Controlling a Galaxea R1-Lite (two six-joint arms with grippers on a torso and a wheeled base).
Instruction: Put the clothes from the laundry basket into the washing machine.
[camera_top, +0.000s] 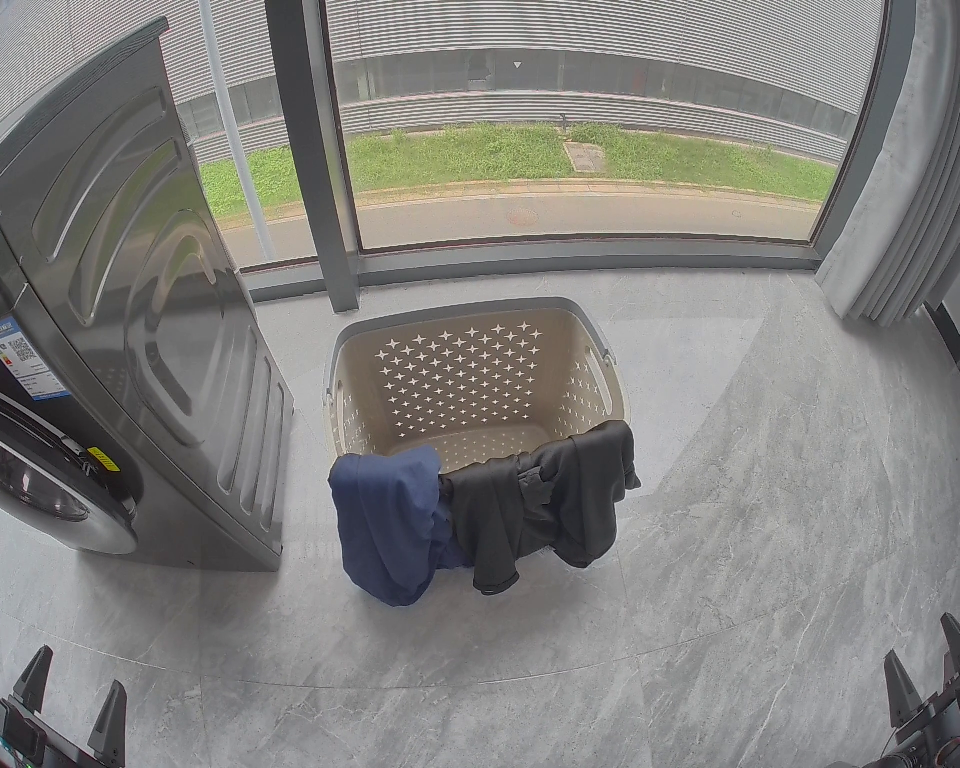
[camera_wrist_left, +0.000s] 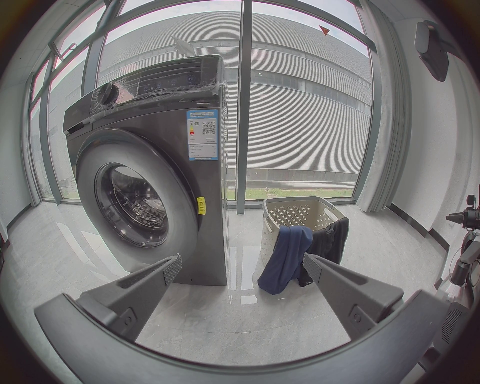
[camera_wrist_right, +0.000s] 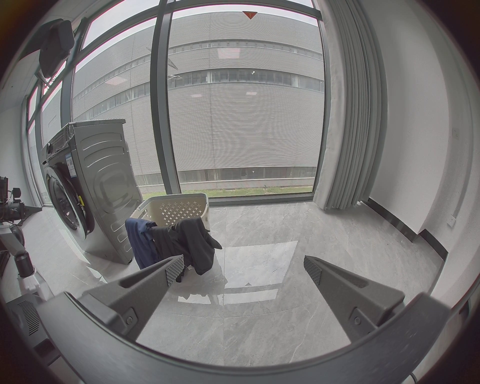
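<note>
A beige laundry basket (camera_top: 470, 345) stands on the floor before the window. A blue garment (camera_top: 385, 525) and a black garment (camera_top: 545, 495) hang over its near rim. The grey washing machine (camera_top: 150, 300) stands to the basket's left, its round door opening (camera_wrist_left: 132, 205) facing the left wrist view. My left gripper (camera_top: 70, 700) is open at the near left, well short of the basket. My right gripper (camera_top: 925, 665) is open at the near right, also far from it. The basket (camera_wrist_left: 300, 212) and clothes (camera_wrist_right: 172, 240) appear beyond both pairs of fingers.
A tall window with grey frame posts (camera_top: 320, 200) runs behind the basket. A grey curtain (camera_top: 900, 220) hangs at the far right. Bare grey tile floor (camera_top: 760, 480) spreads between the grippers and the basket.
</note>
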